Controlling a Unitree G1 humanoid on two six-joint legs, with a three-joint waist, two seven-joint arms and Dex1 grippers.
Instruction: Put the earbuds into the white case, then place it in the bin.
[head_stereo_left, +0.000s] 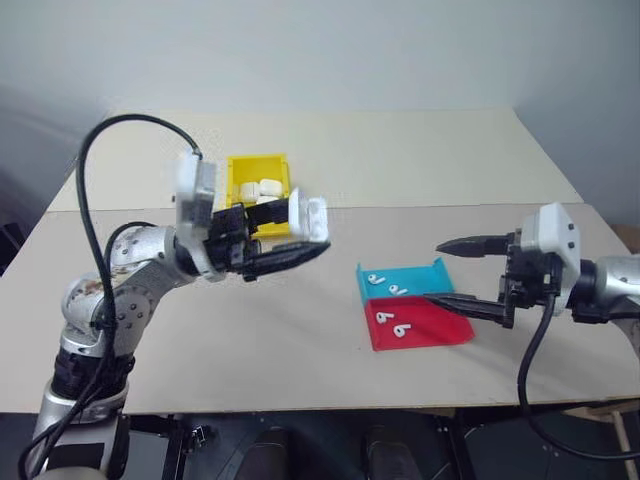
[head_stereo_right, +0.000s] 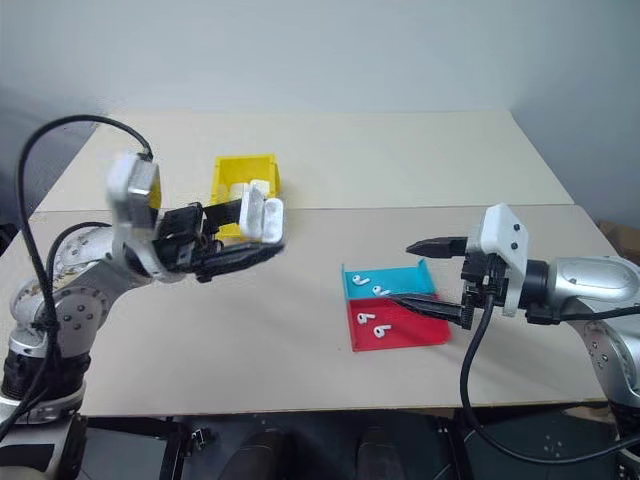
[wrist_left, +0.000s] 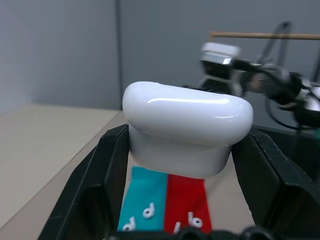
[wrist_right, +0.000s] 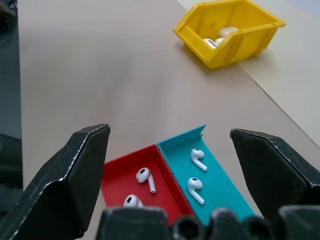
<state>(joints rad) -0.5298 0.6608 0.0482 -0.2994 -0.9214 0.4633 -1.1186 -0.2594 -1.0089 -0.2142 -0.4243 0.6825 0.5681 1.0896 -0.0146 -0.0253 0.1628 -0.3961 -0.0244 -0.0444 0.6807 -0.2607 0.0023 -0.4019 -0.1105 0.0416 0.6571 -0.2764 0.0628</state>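
Pinching the glossy white rounded case (head_stereo_left: 308, 218) aloft, left gripper (head_stereo_left: 297, 237) risks it squirting free; right gripper (head_stereo_left: 468, 274) spread wide above tiny white stemmed earbuds (head_stereo_left: 390, 305).

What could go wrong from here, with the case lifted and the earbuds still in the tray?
The left gripper holds the white case in the air, lid open; it could slip and drop. All four earbuds still lie in the tray; the open right gripper may pinch badly at something so tiny and flick one out.
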